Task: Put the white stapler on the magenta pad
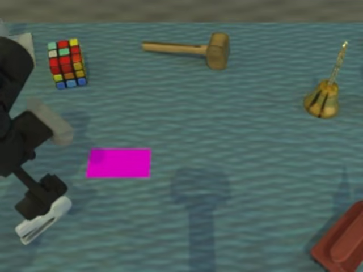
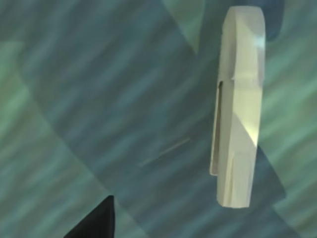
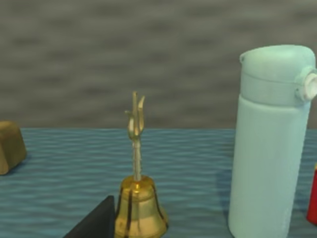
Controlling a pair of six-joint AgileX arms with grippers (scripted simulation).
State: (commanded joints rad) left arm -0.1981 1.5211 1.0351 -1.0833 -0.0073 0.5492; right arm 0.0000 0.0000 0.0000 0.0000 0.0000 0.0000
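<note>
Left gripper [image 1: 41, 205]: at the near left of the table, dark body directly above the white stapler; whether its fingers grip the stapler or merely sit over it cannot be told; its wrist view shows one dark fingertip [image 2: 96, 220] apart from the stapler
White stapler [image 1: 42, 218]: near the table's left edge, lying at a slant; well apart from the pad, nearer and further left; in the left wrist view it shows as a pale, long body [image 2: 237, 106] over the blue-green table [image 1: 227, 124]
Magenta pad [image 1: 118, 163]: flat on the table, left of centre; nothing on it
Right gripper: out of the top view; only a dark fingertip [image 3: 94, 223] shows in its wrist view
Puzzle cube [image 1: 67, 63]: far left corner
Wooden mallet [image 1: 193, 50]: far edge, near the middle
Brass bell [image 1: 324, 93]: far right; upright
Pale bottle [image 3: 270, 139]: upright, beside the bell in the right wrist view
Dark red tray [image 1: 343, 241]: near right corner
</note>
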